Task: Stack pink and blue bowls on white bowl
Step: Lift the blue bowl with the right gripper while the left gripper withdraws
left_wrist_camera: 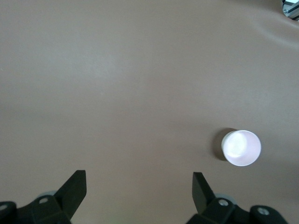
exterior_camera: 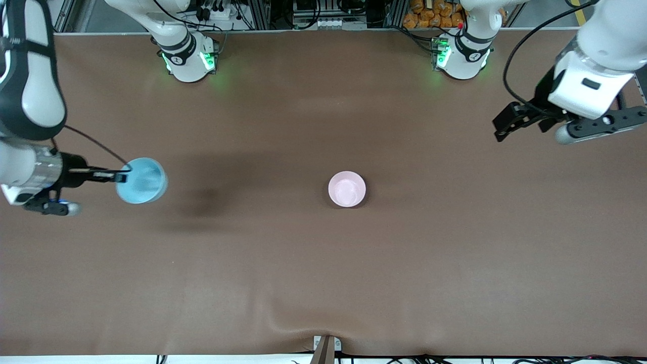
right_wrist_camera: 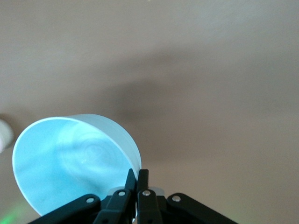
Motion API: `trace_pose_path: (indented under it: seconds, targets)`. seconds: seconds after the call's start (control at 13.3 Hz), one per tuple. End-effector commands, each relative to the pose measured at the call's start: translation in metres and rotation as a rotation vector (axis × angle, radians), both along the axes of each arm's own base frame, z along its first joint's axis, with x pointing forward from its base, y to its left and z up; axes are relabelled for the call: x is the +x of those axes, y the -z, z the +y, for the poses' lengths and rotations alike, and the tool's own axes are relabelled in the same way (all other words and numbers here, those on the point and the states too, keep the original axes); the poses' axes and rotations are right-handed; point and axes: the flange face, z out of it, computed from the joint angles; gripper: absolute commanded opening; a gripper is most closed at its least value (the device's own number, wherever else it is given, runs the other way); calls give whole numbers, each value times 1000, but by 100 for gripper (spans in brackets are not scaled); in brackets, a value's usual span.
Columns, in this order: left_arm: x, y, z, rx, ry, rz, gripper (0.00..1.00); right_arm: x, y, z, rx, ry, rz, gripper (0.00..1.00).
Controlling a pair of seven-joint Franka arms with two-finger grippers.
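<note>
The light blue bowl point(exterior_camera: 141, 180) hangs tilted in the air over the right arm's end of the table. My right gripper point(exterior_camera: 123, 176) is shut on its rim; in the right wrist view the fingers point(right_wrist_camera: 138, 173) pinch the blue bowl's wall point(right_wrist_camera: 70, 158). A pale pink bowl point(exterior_camera: 347, 189) stands upright at the middle of the table and also shows in the left wrist view point(left_wrist_camera: 240, 148). The white bowl is hidden or out of view. My left gripper point(exterior_camera: 505, 124) waits open and empty above the left arm's end of the table, its fingertips point(left_wrist_camera: 77, 179) wide apart.
The brown table cloth point(exterior_camera: 323, 283) has a ripple near its front edge, by a small metal bracket point(exterior_camera: 326, 346). The two arm bases point(exterior_camera: 189, 58) point(exterior_camera: 462, 55) stand along the table's back edge. The blue bowl's shadow point(exterior_camera: 202, 202) falls on the cloth.
</note>
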Motion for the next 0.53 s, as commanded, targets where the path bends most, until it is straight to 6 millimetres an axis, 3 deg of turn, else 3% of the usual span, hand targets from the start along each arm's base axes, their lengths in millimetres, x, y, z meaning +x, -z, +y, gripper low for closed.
trace_pose_path:
  seconds: [0.0,0.08,0.3,0.45]
  targets:
    - [-11,-13,25,32,68,4,100,-17,-26,47,48,24,29,0]
    - [-9,-14,40,34,91,7,100,-21,-32,76,39,15,28,0]
    - [-17,-20,46,31,91,6,100,-31,-30,163,-3,43,29,0]
    - [-18,-17,45,18,91,17,100,-48,-24,247,-46,116,3,0]
